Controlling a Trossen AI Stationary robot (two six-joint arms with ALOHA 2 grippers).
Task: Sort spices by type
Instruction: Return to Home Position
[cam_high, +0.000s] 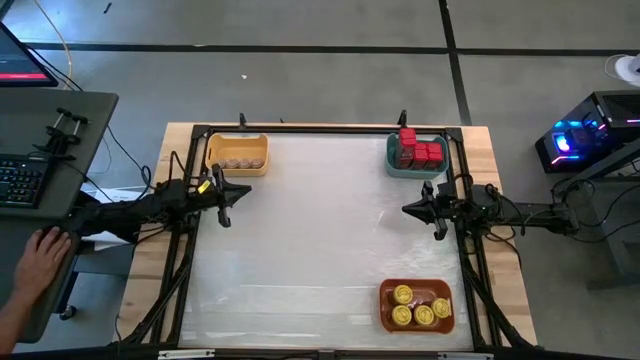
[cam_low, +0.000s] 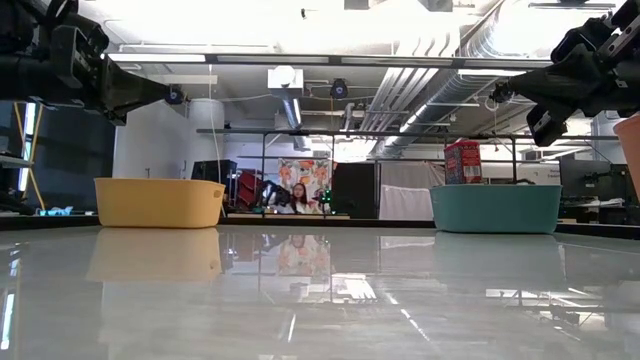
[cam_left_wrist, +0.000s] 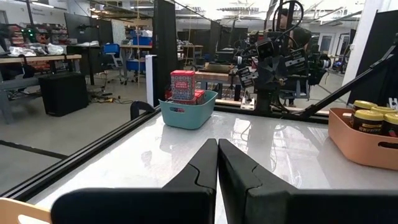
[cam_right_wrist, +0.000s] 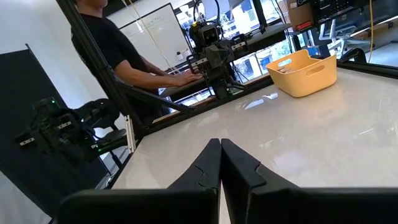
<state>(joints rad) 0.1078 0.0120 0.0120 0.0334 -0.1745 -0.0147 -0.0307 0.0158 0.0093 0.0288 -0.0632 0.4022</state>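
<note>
The sorting looks finished. The small tan-brown round jars (cam_high: 238, 160) sit in the yellow plastic bin (cam_high: 210, 152), the red boxy tins (cam_high: 420, 152) in the teal bin (cam_high: 391, 162), and the round yellow-lidded jars (cam_high: 420, 306) in the orange bin (cam_high: 384, 306). The left gripper (cam_high: 240, 191) and the right gripper (cam_high: 410, 208) hang at the table's sides, fingers pressed together, holding nothing. Only the high view looks into all three bins; the low view gives mostly their walls.

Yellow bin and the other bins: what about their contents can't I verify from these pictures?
- Brown jars: clear enough in the high view to count; the wall of the yellow bin hides them in the low view.
- Red tins: the wall of the teal bin hides all but one in the low view.
- Orange bin: cut by the edge in the left wrist view.
</note>
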